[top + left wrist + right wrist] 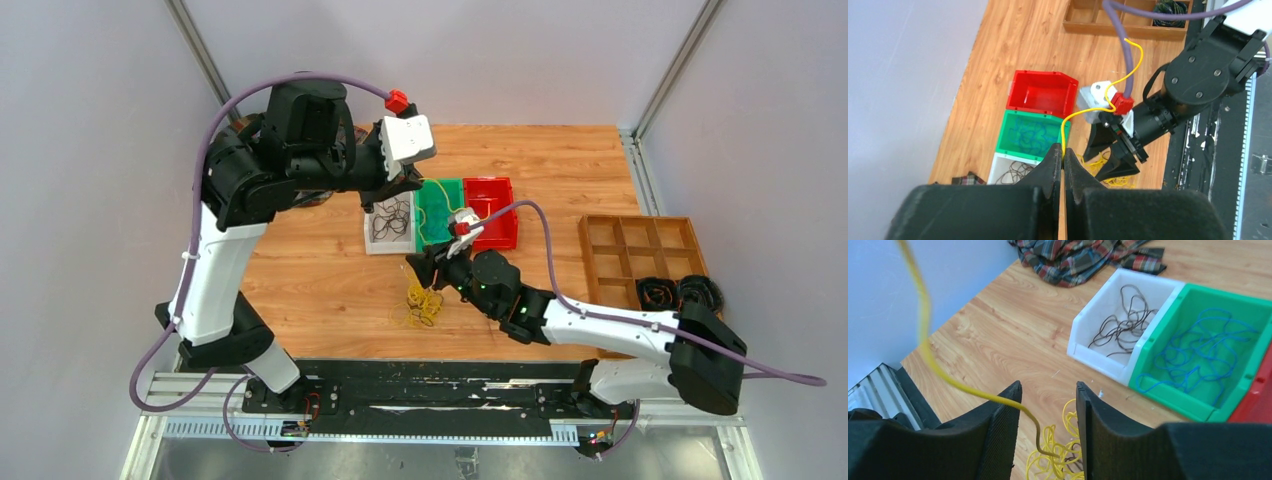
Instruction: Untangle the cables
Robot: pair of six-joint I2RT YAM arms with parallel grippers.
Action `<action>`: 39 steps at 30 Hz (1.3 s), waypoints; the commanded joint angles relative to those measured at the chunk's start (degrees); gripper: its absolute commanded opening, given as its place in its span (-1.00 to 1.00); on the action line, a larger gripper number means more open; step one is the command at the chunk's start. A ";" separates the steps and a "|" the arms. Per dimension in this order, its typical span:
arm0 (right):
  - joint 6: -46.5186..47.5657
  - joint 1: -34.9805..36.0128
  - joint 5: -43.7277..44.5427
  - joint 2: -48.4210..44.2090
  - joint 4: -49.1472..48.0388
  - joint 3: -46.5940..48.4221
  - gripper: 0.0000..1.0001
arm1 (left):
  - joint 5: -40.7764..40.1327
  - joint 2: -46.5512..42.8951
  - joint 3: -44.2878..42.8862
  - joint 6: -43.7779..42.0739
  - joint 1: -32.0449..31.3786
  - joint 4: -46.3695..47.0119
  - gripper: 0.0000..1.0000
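My left gripper [405, 188] [1063, 151] is raised above the bins and shut on one long yellow cable [1082, 113]. This cable [924, 320] arcs down to my right gripper [421, 268] [1048, 389], which is open. The cable crosses the inner face of its left finger [998, 425] and runs on between the jaws. Right below the right gripper lies a tangled pile of yellow cables [422, 306] [1055, 460] with a dark strand in it. Black cables lie in a white bin [389, 224] [1120, 322]. Blue cables lie in a green bin [440, 210] [1198, 355].
A red bin [492, 212] [1040, 92] stands to the right of the green one. A wooden compartment tray [640, 245] at the right edge holds black wire coils [678, 292]. A plaid cloth [1083, 255] [965, 178] lies behind the white bin.
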State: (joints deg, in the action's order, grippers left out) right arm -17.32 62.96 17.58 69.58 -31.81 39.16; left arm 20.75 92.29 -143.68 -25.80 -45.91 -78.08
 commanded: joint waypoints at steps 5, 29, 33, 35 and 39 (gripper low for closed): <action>-7.66 0.15 -2.43 7.89 -6.40 -4.05 -0.24 | -3.55 -2.63 -3.93 -2.10 -0.50 5.47 -0.99; -17.75 0.23 2.49 14.27 -7.71 -14.96 -0.27 | -30.55 -20.33 14.55 -23.43 -0.50 57.04 -0.99; -18.48 0.21 2.37 14.27 -6.60 -15.32 -0.26 | -36.80 -21.17 17.19 -27.04 -0.50 70.86 -0.99; -18.75 0.23 2.17 14.31 -6.07 -15.37 -0.25 | -39.05 -21.38 18.21 -28.63 -0.50 77.89 -0.99; -19.40 0.32 2.19 13.99 -5.07 -15.60 -0.09 | -40.83 -22.15 19.02 -29.47 -0.50 88.49 -0.99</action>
State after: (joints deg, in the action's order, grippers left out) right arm -35.20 62.96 18.50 83.26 -39.22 24.86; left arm -15.14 72.12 -124.27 -52.07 -46.00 -8.91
